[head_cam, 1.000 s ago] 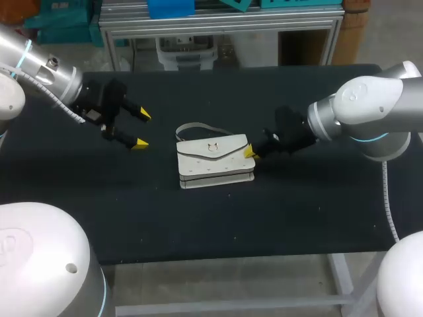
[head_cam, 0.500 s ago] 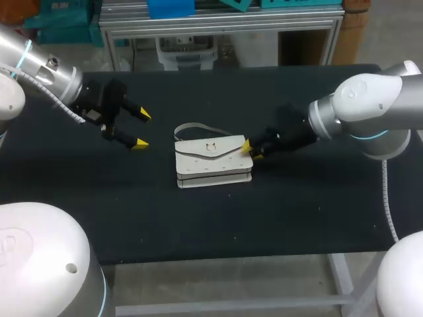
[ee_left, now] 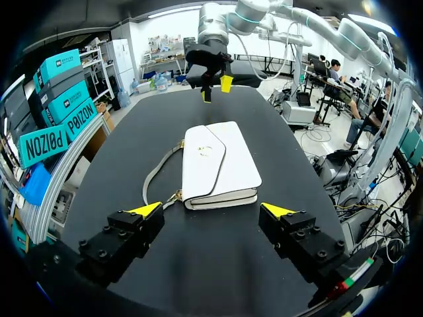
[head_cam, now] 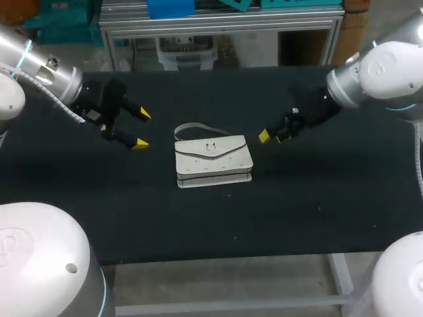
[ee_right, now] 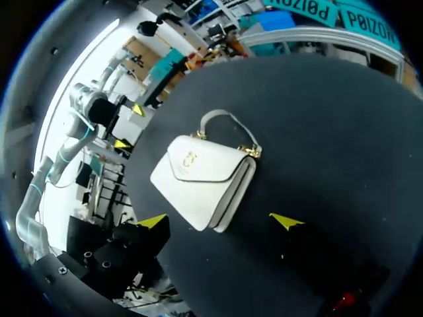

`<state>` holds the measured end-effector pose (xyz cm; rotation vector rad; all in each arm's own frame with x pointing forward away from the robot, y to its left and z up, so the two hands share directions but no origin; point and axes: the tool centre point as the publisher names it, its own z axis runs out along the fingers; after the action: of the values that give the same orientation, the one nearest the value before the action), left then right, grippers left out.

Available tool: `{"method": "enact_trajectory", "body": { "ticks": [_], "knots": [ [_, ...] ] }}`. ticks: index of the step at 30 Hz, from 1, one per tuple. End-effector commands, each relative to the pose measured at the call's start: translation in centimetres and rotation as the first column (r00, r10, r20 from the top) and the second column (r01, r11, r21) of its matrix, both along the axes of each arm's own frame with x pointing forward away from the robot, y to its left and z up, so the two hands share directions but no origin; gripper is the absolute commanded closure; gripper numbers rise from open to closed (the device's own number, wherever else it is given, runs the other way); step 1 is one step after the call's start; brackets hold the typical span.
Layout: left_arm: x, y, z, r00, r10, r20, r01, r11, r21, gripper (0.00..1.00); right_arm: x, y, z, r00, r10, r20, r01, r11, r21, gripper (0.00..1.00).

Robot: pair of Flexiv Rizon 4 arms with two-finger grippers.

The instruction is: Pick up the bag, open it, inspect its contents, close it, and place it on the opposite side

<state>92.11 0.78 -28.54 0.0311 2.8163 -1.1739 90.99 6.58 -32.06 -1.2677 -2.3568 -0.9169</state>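
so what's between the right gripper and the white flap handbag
Only bare black tabletop between right gripper and white flap handbag, clearest in the head view.

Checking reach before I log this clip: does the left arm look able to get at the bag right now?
Probably yes. The left gripper is open beside the bag, with nothing lying between them; the right gripper hangs clear on the far side.
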Motion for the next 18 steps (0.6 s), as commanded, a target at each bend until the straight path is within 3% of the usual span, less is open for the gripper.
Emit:
{"method": "enact_trajectory", "body": {
  "ticks": [1,5,18],
  "knots": [
    [-0.01,-0.01,-0.09,1.0,0.0,0.002,0.0,1.0,-0.003,0.0,-0.74,-0.81,1.44,0.97,0.199,0.138,-0.163,0.958,-0.237,0.0],
    [-0.01,-0.01,-0.09,1.0,0.0,0.002,0.0,1.0,-0.003,0.0,-1.05,-1.37,1.83,0.939,0.327,0.106,-0.26,0.878,-0.403,0.0],
    [-0.01,-0.01,-0.09,1.0,0.0,0.002,0.0,1.0,-0.003,0.0,-1.05,-1.37,1.83,0.939,0.327,0.106,-0.26,0.878,-0.403,0.0]
  ]
}}
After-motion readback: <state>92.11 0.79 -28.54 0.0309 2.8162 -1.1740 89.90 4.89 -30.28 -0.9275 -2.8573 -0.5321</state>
